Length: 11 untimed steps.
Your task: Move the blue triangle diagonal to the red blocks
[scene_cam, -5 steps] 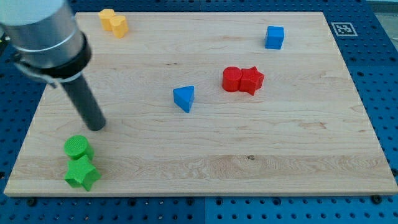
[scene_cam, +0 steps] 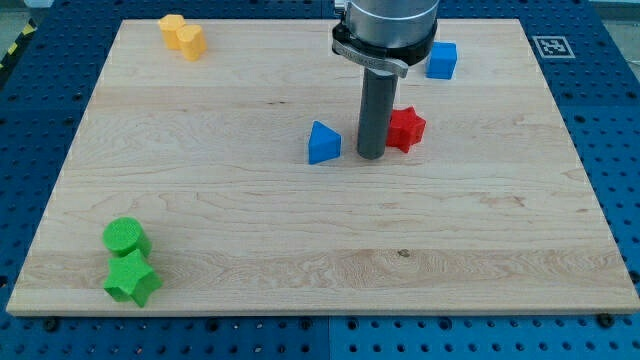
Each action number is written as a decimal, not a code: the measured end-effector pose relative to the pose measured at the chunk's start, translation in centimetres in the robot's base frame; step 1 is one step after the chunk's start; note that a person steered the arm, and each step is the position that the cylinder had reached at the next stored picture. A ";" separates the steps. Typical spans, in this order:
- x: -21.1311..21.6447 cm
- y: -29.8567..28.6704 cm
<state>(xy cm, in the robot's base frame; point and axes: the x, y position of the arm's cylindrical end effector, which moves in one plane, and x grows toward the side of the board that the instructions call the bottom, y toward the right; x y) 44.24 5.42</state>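
My tip (scene_cam: 371,156) stood between the blue triangle (scene_cam: 323,143), just left, and the red star (scene_cam: 405,129). No gripper was fitted. The triangle lay level with the star; diagonal placement remained outstanding.

The table (scene_cam: 300,240) is pale wood with visible grain and a smooth, faintly satin finish. The blue triangle (scene_cam: 323,143), red star block (scene_cam: 406,129), blue cube (scene_cam: 441,60), yellow blocks (scene_cam: 182,36) and green blocks (scene_cam: 128,259) all look like matt plastic. The rod (scene_cam: 373,110) is dark and matt, under a greyish metal-looking collar (scene_cam: 385,25) with a dull sheen.
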 end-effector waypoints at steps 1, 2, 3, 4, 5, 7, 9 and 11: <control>0.0 0.0; -1.0 -1.7; -3.8 -5.7; -4.8 -9.2; -3.5 -9.4; -1.2 -5.1; -1.3 -1.4; -1.1 0.1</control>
<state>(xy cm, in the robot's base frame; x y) 43.10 5.50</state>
